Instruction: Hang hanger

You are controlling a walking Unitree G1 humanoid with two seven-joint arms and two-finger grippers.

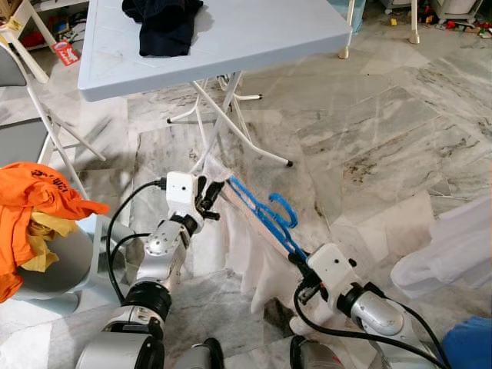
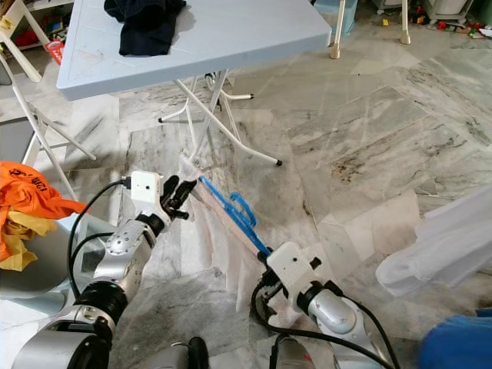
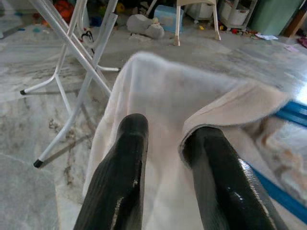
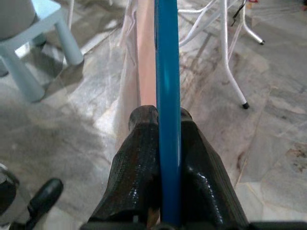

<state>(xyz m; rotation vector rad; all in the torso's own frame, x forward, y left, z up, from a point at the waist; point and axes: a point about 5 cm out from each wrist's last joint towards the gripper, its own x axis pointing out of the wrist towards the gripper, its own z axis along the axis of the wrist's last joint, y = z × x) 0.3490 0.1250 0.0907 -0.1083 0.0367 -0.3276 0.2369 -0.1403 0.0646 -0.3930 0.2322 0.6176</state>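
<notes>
A blue hanger (image 1: 261, 217) slants above the marble floor, its hook (image 1: 285, 207) turned to the right. A pale, thin garment (image 1: 247, 257) is draped over the hanger and hangs toward the floor. My right gripper (image 1: 297, 255) is shut on the hanger's lower end; in the right wrist view the blue bar (image 4: 168, 72) runs out between the closed fingers (image 4: 139, 143). My left gripper (image 1: 209, 192) is at the hanger's upper end, open, with the garment (image 3: 168, 91) lying between its fingers (image 3: 129, 158) and a hem folded over one of them.
A light blue folding table (image 1: 254, 38) stands just ahead with a dark garment (image 1: 165, 27) on it and white legs (image 1: 231, 127) close to the hanger. Orange clothes (image 1: 31, 204) are piled in a grey tub on a stool at left. A white bag (image 1: 453, 246) lies at right.
</notes>
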